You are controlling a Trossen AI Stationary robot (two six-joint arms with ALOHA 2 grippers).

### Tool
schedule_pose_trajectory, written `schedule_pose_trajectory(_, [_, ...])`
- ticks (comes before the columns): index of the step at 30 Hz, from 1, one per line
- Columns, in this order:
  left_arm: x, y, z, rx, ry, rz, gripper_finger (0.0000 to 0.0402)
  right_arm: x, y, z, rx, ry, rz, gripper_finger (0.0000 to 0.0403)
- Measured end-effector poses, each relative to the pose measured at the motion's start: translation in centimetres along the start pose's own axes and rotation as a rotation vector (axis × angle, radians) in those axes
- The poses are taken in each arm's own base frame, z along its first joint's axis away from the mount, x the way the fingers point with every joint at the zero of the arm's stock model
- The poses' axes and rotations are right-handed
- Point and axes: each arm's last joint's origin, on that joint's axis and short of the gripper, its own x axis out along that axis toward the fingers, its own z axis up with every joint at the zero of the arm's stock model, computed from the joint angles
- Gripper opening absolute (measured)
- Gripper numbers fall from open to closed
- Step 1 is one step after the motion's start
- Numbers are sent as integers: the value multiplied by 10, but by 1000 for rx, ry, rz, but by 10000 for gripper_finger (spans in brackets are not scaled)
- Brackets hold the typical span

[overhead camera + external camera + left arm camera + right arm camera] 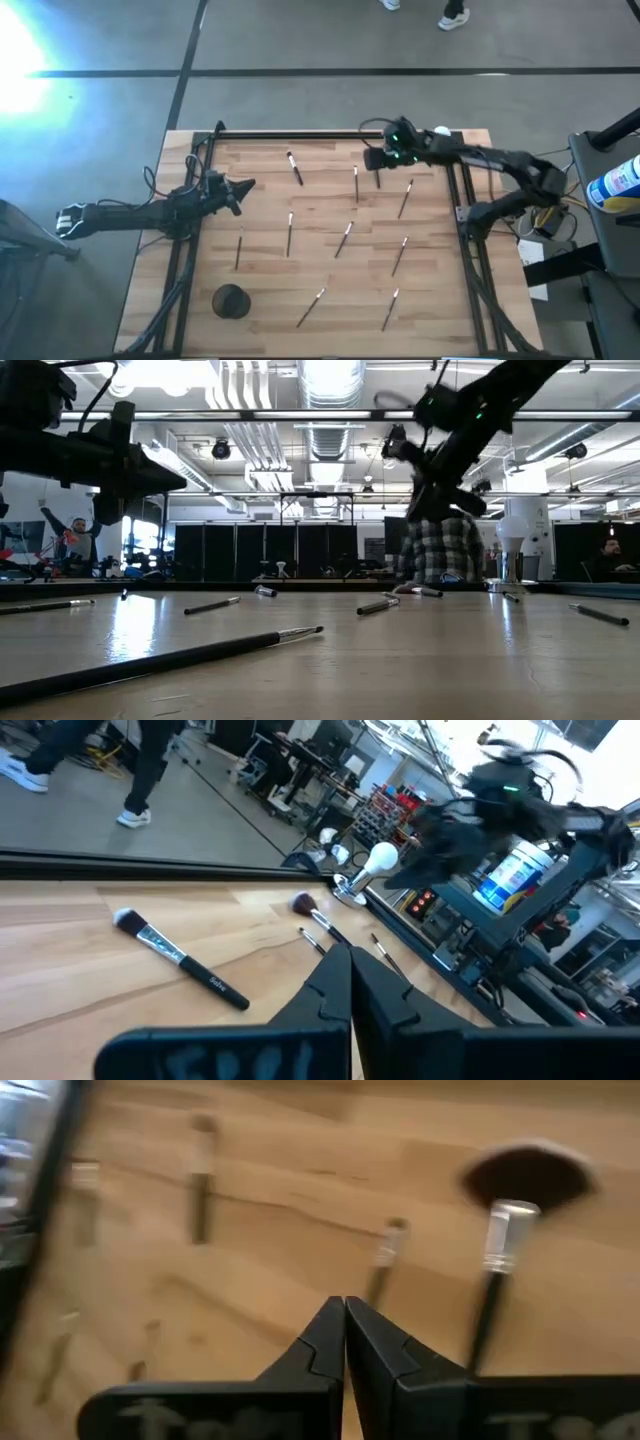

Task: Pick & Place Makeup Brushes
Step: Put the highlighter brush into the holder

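Wooden slats make up the table, and the makeup brushes lie scattered across it — about ten thin sticks, most running roughly twelve-to-six or a little tilted toward one o'clock. A dark cup stands near the front-left corner, at about seven o'clock from the table's middle.

Neither arm holds anything. The left gripper hangs over the left edge with its fingers pressed together; the nearest brush to it lies at about six o'clock, running toward the near edge. The right gripper hovers at the far side, fingers likewise together and empty.

The right arm looks the nearer one for a pick: the fan-headed brush sits just ahead of it at roughly two o'clock from the fingertips in the wrist view, its handle running almost in line with the fingers. I'd judge the jaws must first part, then shift over that handle before coming down.
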Motion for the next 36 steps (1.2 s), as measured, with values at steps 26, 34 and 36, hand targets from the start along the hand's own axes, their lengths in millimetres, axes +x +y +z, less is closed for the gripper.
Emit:
schedule_pose_trajectory(26, [0,1,0,-13,-12,18,0,126,-38,79,46,297,-461,216])
schedule_pose_trajectory(34, [0,1,1,-42,-26,34,0,130,-39,80,1,293,-448,146])
schedule_pose_trajectory(36, [0,1,1,-71,-42,46,0,129,-38,80,-24,292,-439,115])
